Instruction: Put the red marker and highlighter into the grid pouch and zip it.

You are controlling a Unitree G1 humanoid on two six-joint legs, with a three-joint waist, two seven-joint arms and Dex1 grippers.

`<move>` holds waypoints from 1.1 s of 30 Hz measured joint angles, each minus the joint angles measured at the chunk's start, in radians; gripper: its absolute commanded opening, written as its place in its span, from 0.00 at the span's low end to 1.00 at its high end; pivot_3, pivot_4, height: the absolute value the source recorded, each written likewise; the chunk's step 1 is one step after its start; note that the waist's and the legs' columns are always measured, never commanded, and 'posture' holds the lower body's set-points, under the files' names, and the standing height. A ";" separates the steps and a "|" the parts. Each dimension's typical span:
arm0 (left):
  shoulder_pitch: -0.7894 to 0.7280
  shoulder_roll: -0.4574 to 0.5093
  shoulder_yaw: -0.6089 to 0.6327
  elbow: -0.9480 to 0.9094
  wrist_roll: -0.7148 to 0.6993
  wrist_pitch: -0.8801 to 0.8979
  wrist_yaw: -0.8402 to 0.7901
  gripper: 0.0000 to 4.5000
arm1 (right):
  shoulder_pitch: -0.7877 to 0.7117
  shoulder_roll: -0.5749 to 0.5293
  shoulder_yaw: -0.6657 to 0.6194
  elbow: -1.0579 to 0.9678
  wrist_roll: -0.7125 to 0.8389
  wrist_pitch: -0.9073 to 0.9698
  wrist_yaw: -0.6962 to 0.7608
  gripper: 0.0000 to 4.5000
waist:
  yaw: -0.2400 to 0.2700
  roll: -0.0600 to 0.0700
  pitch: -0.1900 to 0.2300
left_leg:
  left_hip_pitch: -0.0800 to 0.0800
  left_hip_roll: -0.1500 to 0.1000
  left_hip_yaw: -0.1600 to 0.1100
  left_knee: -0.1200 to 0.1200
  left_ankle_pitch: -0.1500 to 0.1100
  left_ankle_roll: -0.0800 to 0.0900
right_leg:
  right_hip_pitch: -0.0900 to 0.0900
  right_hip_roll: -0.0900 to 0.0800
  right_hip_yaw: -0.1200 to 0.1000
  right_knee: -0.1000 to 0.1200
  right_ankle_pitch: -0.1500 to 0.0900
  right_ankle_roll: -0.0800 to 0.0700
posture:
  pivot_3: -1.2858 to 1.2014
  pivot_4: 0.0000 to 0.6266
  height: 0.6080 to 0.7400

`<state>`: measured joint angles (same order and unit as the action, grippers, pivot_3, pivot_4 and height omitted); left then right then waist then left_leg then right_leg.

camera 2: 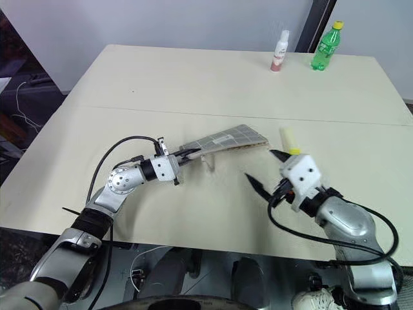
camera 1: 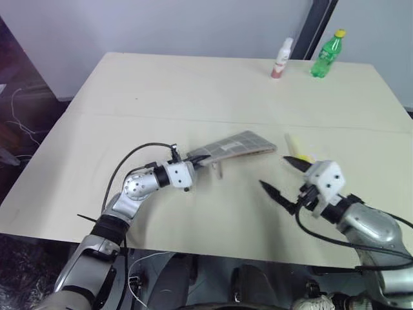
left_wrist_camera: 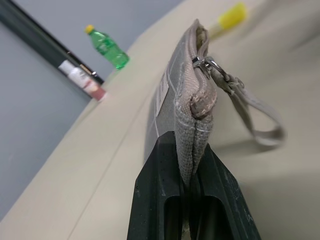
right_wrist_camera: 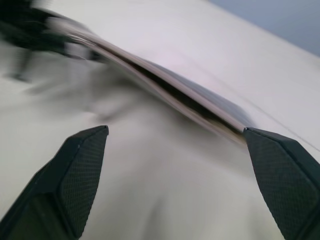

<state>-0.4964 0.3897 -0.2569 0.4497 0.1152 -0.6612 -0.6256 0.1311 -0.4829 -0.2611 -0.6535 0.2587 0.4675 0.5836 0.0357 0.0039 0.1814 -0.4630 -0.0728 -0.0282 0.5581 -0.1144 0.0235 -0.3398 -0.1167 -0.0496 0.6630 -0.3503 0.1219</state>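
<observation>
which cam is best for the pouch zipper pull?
Left wrist view: the zipper pull and its strap sit sharp at the corner of the grid pouch, clamped by the left gripper. Both eye views show the pouch small, strap dangling. Right wrist view shows its blurred edge.

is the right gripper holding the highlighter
No, the right gripper stands wide open with nothing between its fingers, and the highlighter lies on the table beyond it.
</observation>
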 measured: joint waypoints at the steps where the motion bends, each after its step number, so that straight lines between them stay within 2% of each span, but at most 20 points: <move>1: -0.007 -0.001 0.002 0.002 -0.011 0.003 -0.004 0.00 | -0.019 0.020 -0.006 0.001 -0.007 0.020 -0.047 0.99 | 0.000 0.000 0.000 | 0.000 0.000 0.000 0.000 0.000 0.000 | -0.001 0.000 0.001 0.000 0.000 -0.001 | 0.52 0.24 1.00; 5: -0.031 -0.003 0.006 0.017 -0.019 0.003 -0.013 0.00 | -0.145 0.040 -0.007 0.061 -0.071 0.120 -0.212 0.99 | 0.002 0.000 0.000 | 0.000 -0.001 0.001 -0.001 0.000 -0.001 | -0.003 0.000 0.004 0.000 0.000 -0.001 | 0.52 0.24 1.00; 8: -0.033 -0.004 0.007 0.025 -0.020 0.003 -0.022 0.00 | -0.238 0.041 -0.009 0.177 -0.087 0.250 -0.285 0.99 | 0.003 0.000 0.000 | -0.001 -0.001 0.002 -0.002 0.001 -0.001 | -0.004 0.000 0.004 0.000 0.001 0.002 | 0.52 0.24 1.00; 13: -0.033 0.000 0.009 0.026 -0.019 0.003 -0.024 0.00 | -0.347 0.026 0.016 0.366 -0.081 0.378 -0.290 0.99 | 0.002 0.000 0.000 | -0.001 -0.001 0.002 -0.002 0.001 0.000 | -0.004 0.000 0.003 0.000 0.002 0.002 | 0.52 0.24 1.00; 17: -0.012 0.015 0.013 0.002 -0.017 0.003 -0.022 0.00 | -0.418 0.006 -0.011 0.512 -0.071 0.426 -0.299 0.99 | 0.002 0.000 0.000 | -0.001 -0.001 0.002 -0.001 0.001 0.000 | -0.003 0.000 0.003 0.001 0.002 0.003 | 0.52 0.24 1.00; 20: 0.012 0.023 0.019 -0.025 -0.017 0.017 -0.019 0.00 | -0.446 -0.002 -0.040 0.560 -0.038 0.459 -0.280 0.79 | 0.002 0.000 0.000 | -0.001 -0.001 0.002 0.000 0.001 0.000 | -0.003 0.000 0.003 0.001 0.002 0.003 | 0.52 0.24 1.00; 25: 0.022 0.021 0.025 -0.058 -0.019 0.043 -0.013 0.00 | -0.453 -0.012 -0.036 0.571 -0.038 0.462 -0.271 0.22 | 0.002 0.000 0.000 | -0.001 -0.001 0.001 0.001 0.001 0.000 | -0.003 0.000 0.003 0.001 0.002 0.003 | 0.52 0.24 1.00; 29: 0.025 -0.008 0.052 -0.101 -0.135 0.149 -0.051 0.00 | -0.426 -0.038 -0.038 0.547 -0.027 0.395 -0.227 0.20 | 0.004 0.001 0.000 | -0.002 -0.001 0.001 0.001 0.000 0.001 | -0.004 0.000 0.003 0.001 0.002 0.003 | 0.52 0.24 1.00; 33: 0.019 -0.019 0.078 -0.147 -0.285 0.295 -0.143 0.00 | -0.361 -0.111 -0.106 0.361 0.112 0.315 -0.045 0.20 | 0.000 0.001 0.000 | -0.005 -0.001 0.001 0.001 0.001 0.003 | -0.006 0.001 0.003 0.001 0.002 0.003 | 0.52 0.24 1.00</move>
<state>-0.4775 0.3708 -0.1790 0.3030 -0.1697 -0.3661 -0.7684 -0.2303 -0.5939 -0.3674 -0.2928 0.3706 0.7824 0.5390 0.0358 0.0045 0.1817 -0.4677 -0.0734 -0.0273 0.5595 -0.1133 0.0267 -0.3455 -0.1159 -0.0468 0.6644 -0.3486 0.1246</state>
